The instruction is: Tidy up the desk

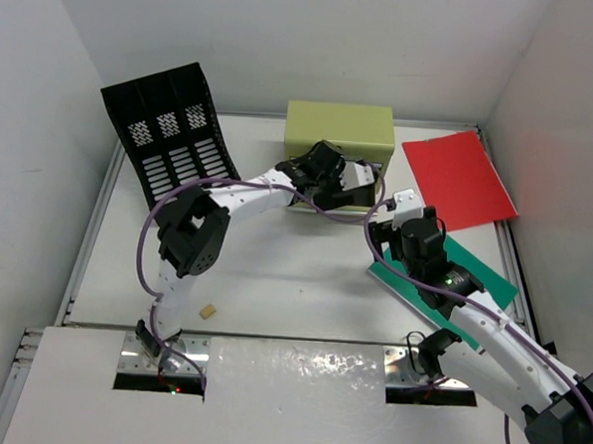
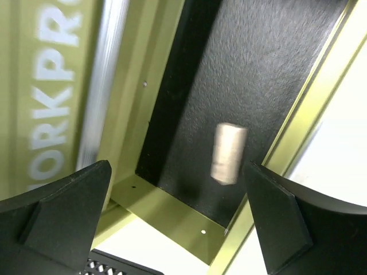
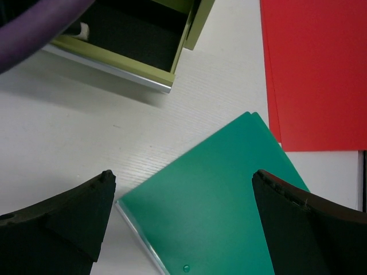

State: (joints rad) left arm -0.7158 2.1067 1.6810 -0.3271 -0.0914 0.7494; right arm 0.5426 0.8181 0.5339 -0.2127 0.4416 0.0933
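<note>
- Desk (image 1: 274, 280) is lying white and flat beneath both arms, carrying the olive chest (image 1: 339, 125) at its far edge, whose drawer (image 2: 309, 97) is standing pulled out.
- Left gripper (image 2: 178, 197) is hanging spread wide over that drawer, holding nothing. The pale cylinder (image 2: 228, 153) below is showing blurred, so it may be bouncing or rolling inside.
- Right gripper (image 3: 183, 212) is gaping empty above the green folder (image 3: 218, 200) — pinching so thin a sheet is risking a slide toward the red folder (image 3: 315, 69).
- Withdrawing carelessly, the left fingers could be catching the drawer rim.

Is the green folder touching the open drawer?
Apart. The right wrist view shows a strip of bare white desk lying between the nearest corner of the green folder and the front of the open drawer.
</note>
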